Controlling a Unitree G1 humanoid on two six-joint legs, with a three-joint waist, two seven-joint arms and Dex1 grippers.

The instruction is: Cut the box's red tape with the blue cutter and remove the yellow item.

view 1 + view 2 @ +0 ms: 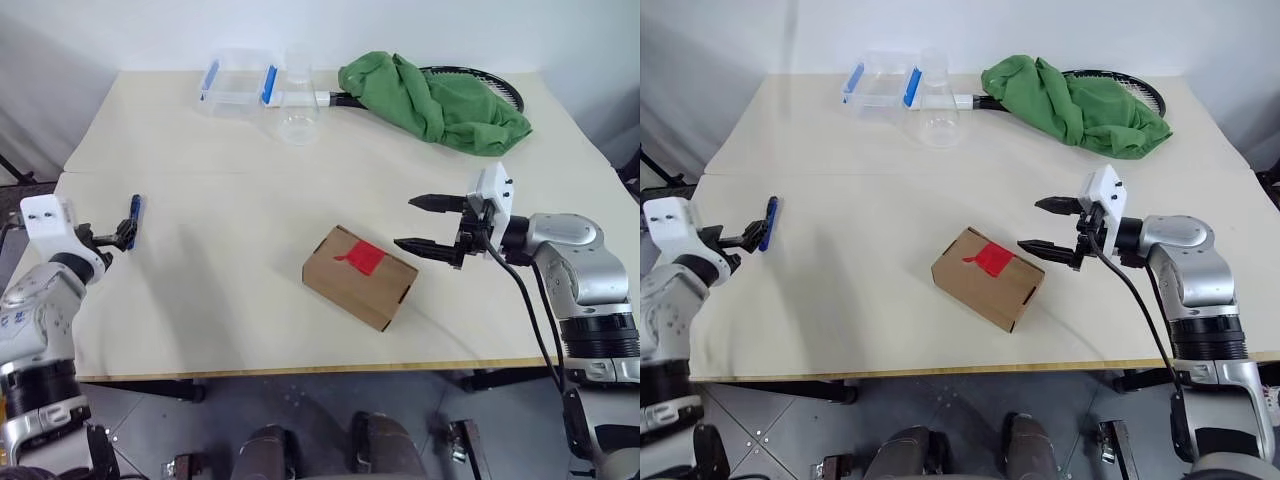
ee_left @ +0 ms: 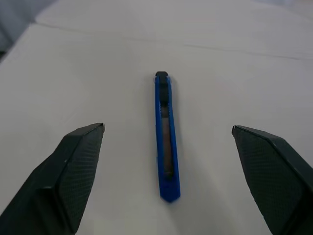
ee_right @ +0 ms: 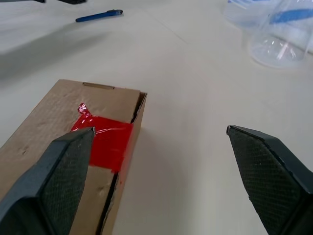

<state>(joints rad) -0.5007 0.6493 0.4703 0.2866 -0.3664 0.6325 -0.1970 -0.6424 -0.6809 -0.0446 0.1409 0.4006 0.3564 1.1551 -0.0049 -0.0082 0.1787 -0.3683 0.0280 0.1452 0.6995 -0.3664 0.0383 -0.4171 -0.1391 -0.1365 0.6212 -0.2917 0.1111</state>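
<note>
- Lining up our left gripper (image 1: 118, 238), released wide, at the blue cutter (image 1: 134, 219) lying at 9 o'clock on the surface (image 1: 230, 170), we judge a pickup comes next.
- We hold our right gripper (image 1: 432, 225), also released, just at 3 o'clock of the box (image 1: 358, 277), probably to steady it; its red tape (image 1: 364, 258) is uncut.

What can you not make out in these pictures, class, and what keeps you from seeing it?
- What the box holds: both eye views show it closed, with the red tape over its flaps.
- The racket's strings: the green cloth covers most of them.
- The cutter's blade: in the left wrist view it is drawn in, hidden by the blue body.
- The clear container's inside: too small to tell in the eye views.
</note>
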